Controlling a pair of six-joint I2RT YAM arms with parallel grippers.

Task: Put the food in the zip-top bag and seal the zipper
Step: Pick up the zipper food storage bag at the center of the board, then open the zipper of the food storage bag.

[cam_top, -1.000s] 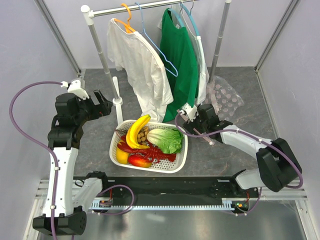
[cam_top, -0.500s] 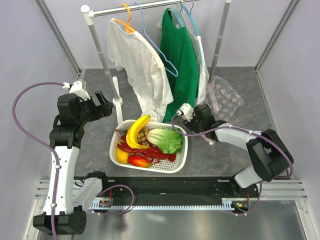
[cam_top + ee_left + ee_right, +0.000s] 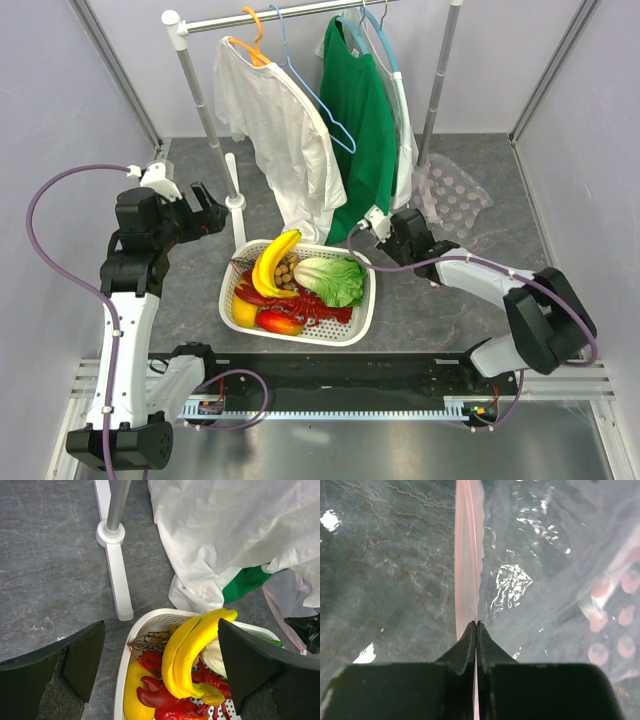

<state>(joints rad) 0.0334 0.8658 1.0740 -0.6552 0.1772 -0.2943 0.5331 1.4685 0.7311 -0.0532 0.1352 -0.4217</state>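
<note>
Tabletop [image 3: 190, 300], grey marbled, top view.

1. White perforated basket [image 3: 300, 335] at centre; holds banana [image 3: 272, 262] on top, longan bunch [image 3: 287, 270] just beside it, lettuce [image 3: 335, 280] at 3 o'clock, lemon [image 3: 243, 312] at 8 o'clock, mango [image 3: 280, 322] at 6 o'clock, lobster [image 3: 318, 312] low among them; all food is in the basket, none in the bag.
2. Zip-top bag [image 3: 450, 195], clear with pink dots; flat on the tabletop at 2 o'clock from the basket, partly under the shirt hems.
3. Zipper [image 3: 468, 555]; pink strip along the bag's edge.
4. Right gripper [image 3: 476, 630]; fingers pressed together, pinching the zipper.
5. Left gripper [image 3: 207, 212]; at 10 o'clock from the basket, raised; fingers [image 3: 75, 655] spread wide, holding nothing.
6. Clothes rack [image 3: 270, 15] at 12 o'clock; white shirt [image 3: 275, 140] and green shirt [image 3: 360, 120] on hangers.
</note>
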